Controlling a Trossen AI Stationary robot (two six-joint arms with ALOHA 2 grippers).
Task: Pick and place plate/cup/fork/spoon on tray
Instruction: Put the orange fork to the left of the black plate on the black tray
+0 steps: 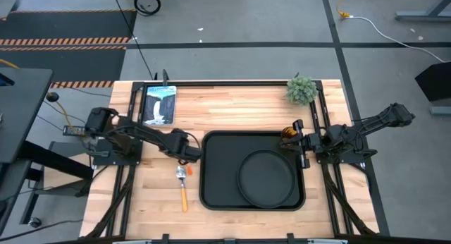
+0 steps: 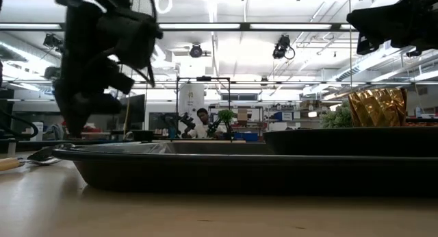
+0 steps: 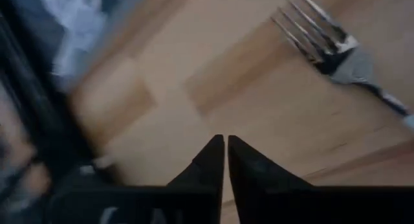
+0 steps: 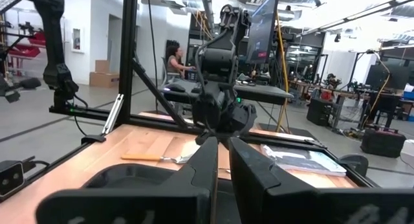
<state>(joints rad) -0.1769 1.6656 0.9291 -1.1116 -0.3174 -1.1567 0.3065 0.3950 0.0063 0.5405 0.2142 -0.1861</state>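
Left gripper [image 1: 189, 155], fingers pressed together, hovers mid-left of frame above the small silver-tined, pale-handled fork [image 1: 182, 184]; light, stiff, slippery: pinch its thin handle

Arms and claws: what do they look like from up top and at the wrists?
Both arms are dark, jointed links. The left claw and right claw each end in two black, wedge-shaped fingers tapering to points. Thin cables trail by the left arm's base. No markings are readable.
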